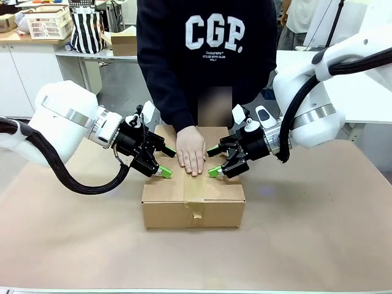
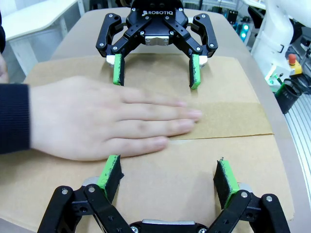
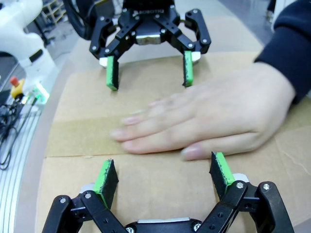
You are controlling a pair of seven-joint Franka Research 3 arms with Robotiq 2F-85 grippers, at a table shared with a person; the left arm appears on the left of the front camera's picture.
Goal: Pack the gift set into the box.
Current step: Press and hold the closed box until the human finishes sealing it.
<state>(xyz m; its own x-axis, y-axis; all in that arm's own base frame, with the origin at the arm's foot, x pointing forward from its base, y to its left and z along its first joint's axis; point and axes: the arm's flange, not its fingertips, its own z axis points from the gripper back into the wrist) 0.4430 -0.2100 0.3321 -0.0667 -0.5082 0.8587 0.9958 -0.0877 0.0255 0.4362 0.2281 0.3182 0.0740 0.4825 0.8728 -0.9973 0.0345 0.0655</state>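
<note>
The box (image 1: 193, 208) sits mid-table with its flaps closed and a tape strip (image 2: 233, 119) along the seam. A person's hand (image 1: 191, 153) lies flat on the lid. My left gripper (image 1: 164, 162) is open at the lid's left edge, its green pads down at the cardboard. Opposite it, my right gripper (image 1: 214, 162) is open at the right edge. In the left wrist view my left gripper (image 2: 168, 172) faces the right gripper (image 2: 156, 73) across the hand (image 2: 107, 124). The right wrist view mirrors this: right gripper (image 3: 163, 174), left gripper (image 3: 148, 73), hand (image 3: 214, 116). The gift set is hidden.
Brown paper covers the table (image 1: 306, 245). The person in a dark sweatshirt (image 1: 208, 55) stands at the far edge, right behind the box. On a counter at the back left are a small carton (image 1: 125, 43), a striped bag (image 1: 86, 30) and a white basket (image 1: 49, 21).
</note>
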